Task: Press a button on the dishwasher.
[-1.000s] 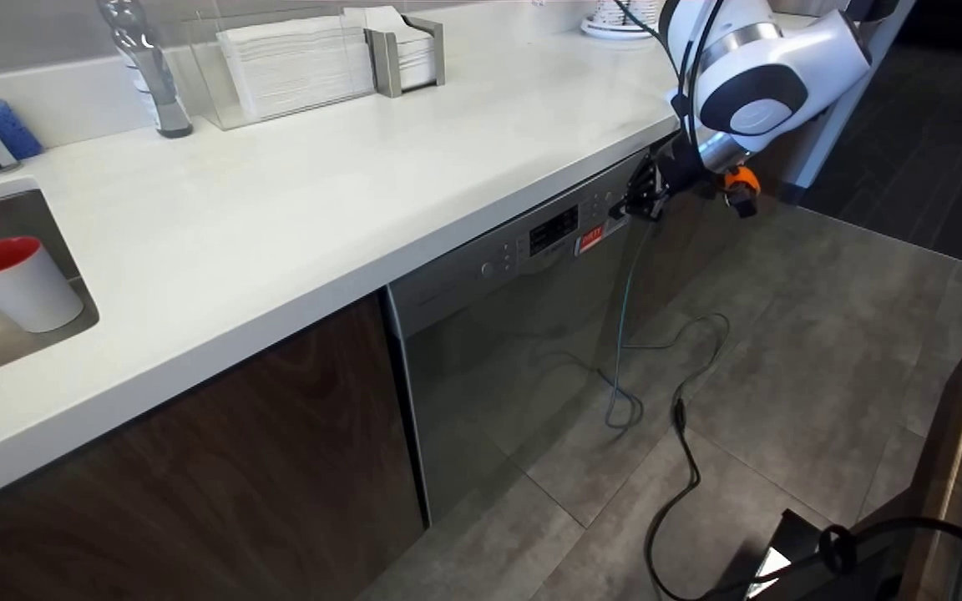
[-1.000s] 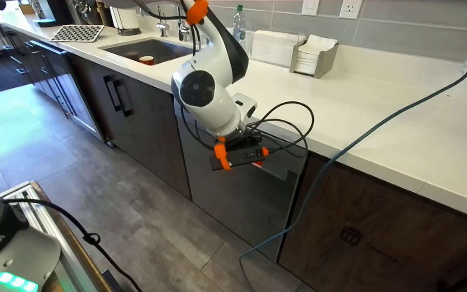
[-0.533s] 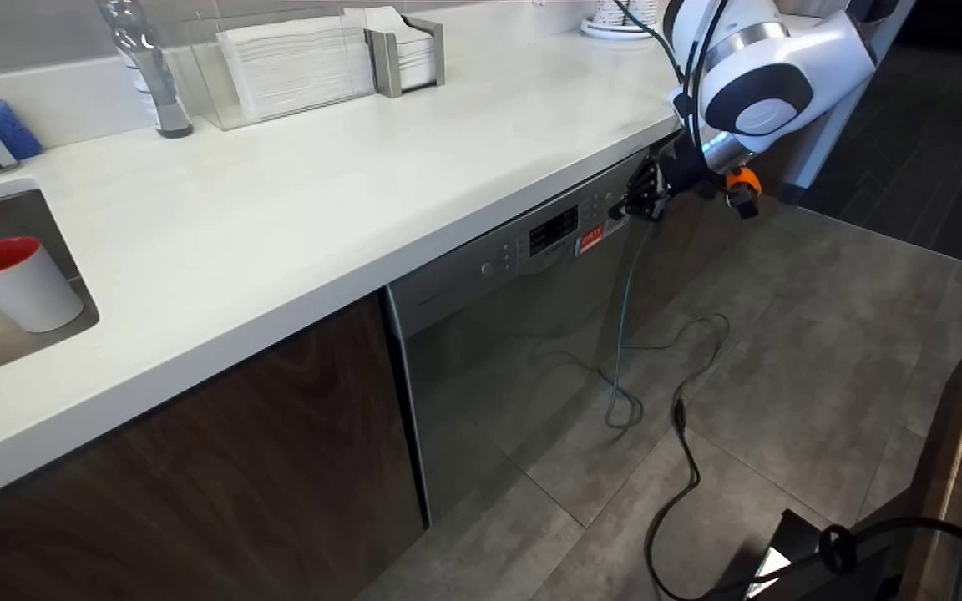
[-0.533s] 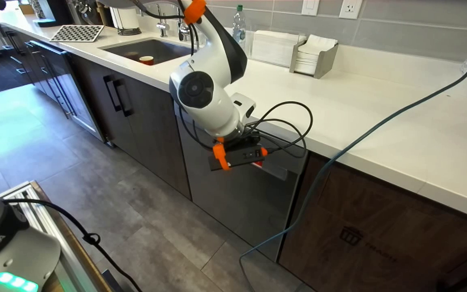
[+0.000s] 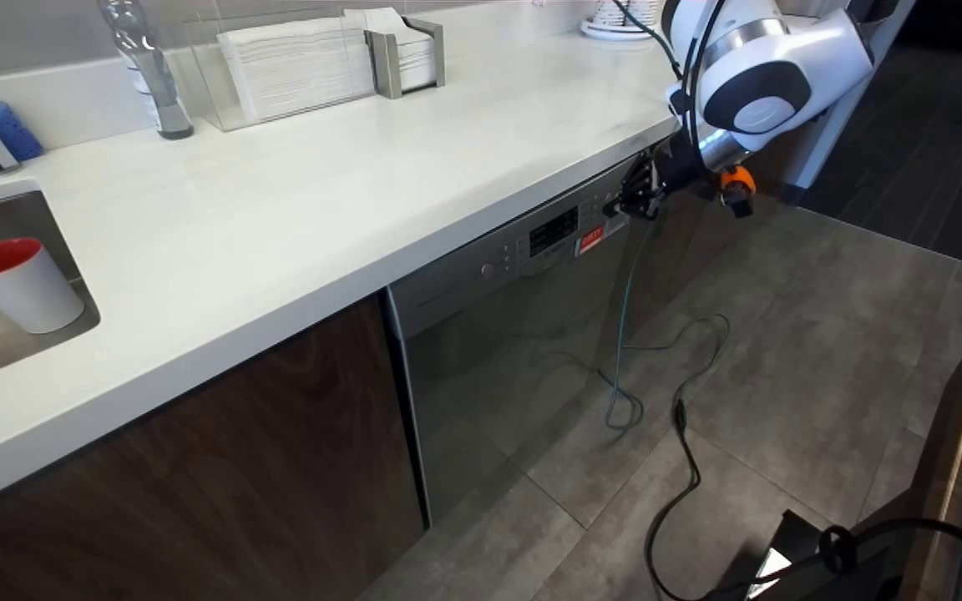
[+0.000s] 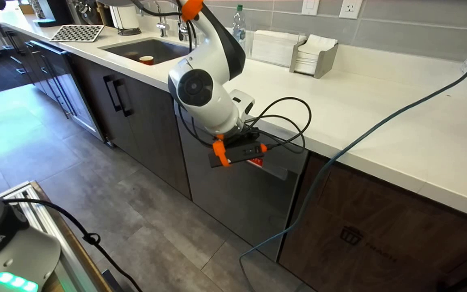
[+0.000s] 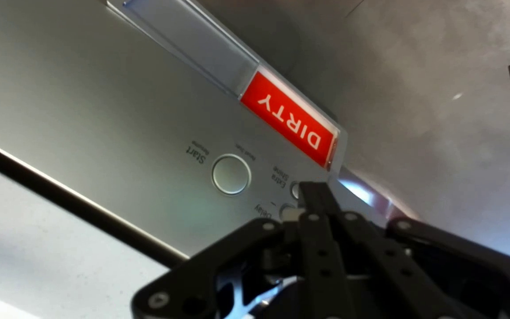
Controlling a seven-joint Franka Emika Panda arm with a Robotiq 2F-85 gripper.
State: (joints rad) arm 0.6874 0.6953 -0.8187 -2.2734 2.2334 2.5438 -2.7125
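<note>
The dishwasher (image 5: 498,367) has a grey steel front with buttons and a dark display (image 5: 554,231) along its top; its front also shows in an exterior view (image 6: 237,194). My gripper (image 5: 613,209) is at the panel's far end, with its fingertips close to the panel. In the wrist view, the shut, empty fingertips (image 7: 319,190) overlap the Extra Shine button (image 7: 295,190) and lie beside the Delay button (image 7: 287,212). The round Start button (image 7: 231,174) is uncovered. I cannot tell whether the tips touch the panel. In an exterior view the wrist camera (image 6: 237,154) hides the fingers.
The white counter (image 5: 347,200) overhangs just above the panel. A red DIRTY label (image 7: 288,117) is beside the buttons. Dark wooden cabinets (image 6: 359,219) flank the dishwasher. A cable (image 6: 318,178) hangs in front, and cables (image 5: 686,467) lie on the floor.
My gripper has shifted slightly along the panel toward the display. The wrist has moved slightly left and up in an exterior view. The dishwasher looks unchanged.
</note>
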